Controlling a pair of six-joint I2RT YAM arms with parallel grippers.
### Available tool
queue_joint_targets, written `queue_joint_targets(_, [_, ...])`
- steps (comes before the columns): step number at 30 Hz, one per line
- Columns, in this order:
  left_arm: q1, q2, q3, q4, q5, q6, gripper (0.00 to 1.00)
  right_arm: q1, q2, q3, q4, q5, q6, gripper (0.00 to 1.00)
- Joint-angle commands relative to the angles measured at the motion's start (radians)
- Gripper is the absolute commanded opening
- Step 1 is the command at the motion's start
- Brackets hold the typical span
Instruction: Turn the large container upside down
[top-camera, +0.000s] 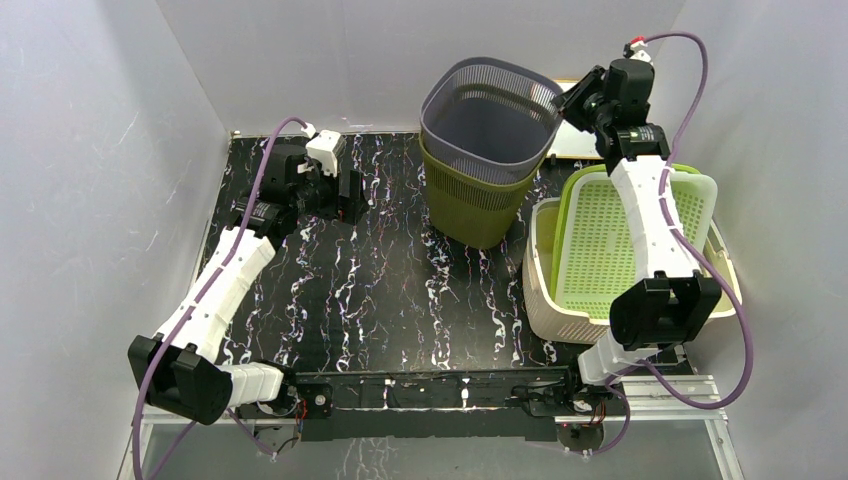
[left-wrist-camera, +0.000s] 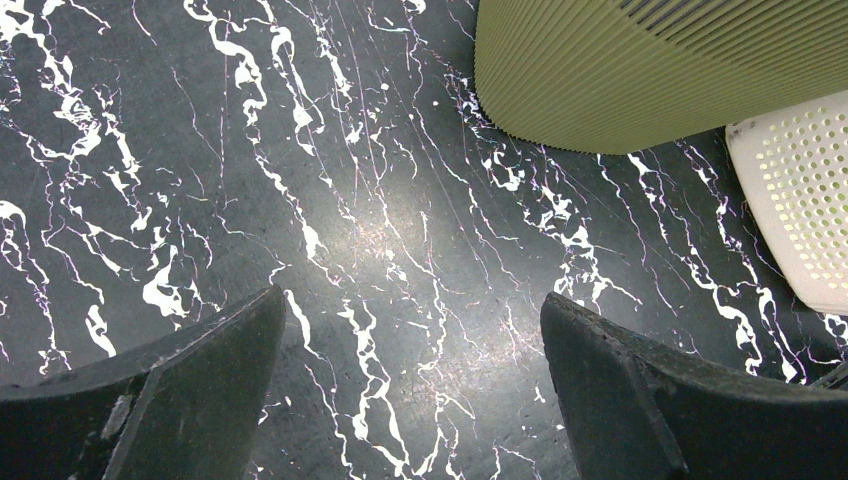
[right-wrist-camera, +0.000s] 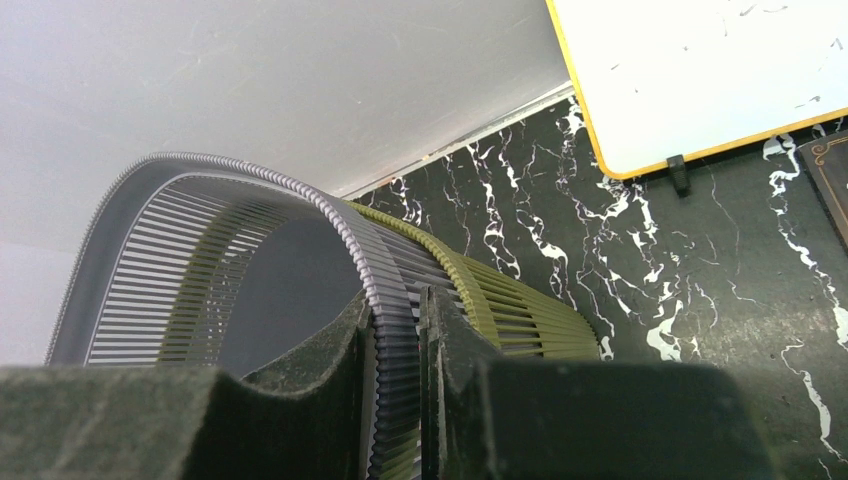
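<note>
A large grey slatted container stands nested inside an olive-green slatted container, mouth up, at the back middle of the table. My right gripper is shut on the grey container's right rim; in the right wrist view the rim runs between the two fingers, the green container just outside. My left gripper is open and empty at the back left, well above the table. In the left wrist view its fingers frame bare marble, with the green container's base at the top right.
A cream perforated basket holding a light-green perforated basket stands at the right, under my right arm. A white board with a yellow edge lies at the back right. White walls enclose the black marble table.
</note>
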Motion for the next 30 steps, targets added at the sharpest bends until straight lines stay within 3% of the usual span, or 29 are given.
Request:
queue_joint_targets(1, [0.000,-0.039,0.014,-0.020,-0.004,0.003,0.98,-0.046,-0.116,0.175,0.226,-0.038,0.108,0.00])
queue_joint_targets(9, [0.000,-0.042,0.011,-0.021,-0.009,0.003,0.98,-0.077,-0.136,0.355,0.202,-0.052,0.125,0.00])
queue_joint_targets(21, [0.000,-0.051,0.078,-0.098,-0.075,0.020,0.98,-0.089,-0.185,0.401,0.381,-0.182,0.266,0.00])
queue_joint_targets(26, [0.001,-0.083,0.166,-0.152,-0.188,0.014,0.98,-0.088,-0.210,0.422,0.396,-0.253,0.306,0.00])
queue_joint_targets(30, [0.001,-0.104,0.289,-0.210,-0.335,-0.031,0.98,-0.089,-0.248,0.348,0.439,-0.346,0.342,0.00])
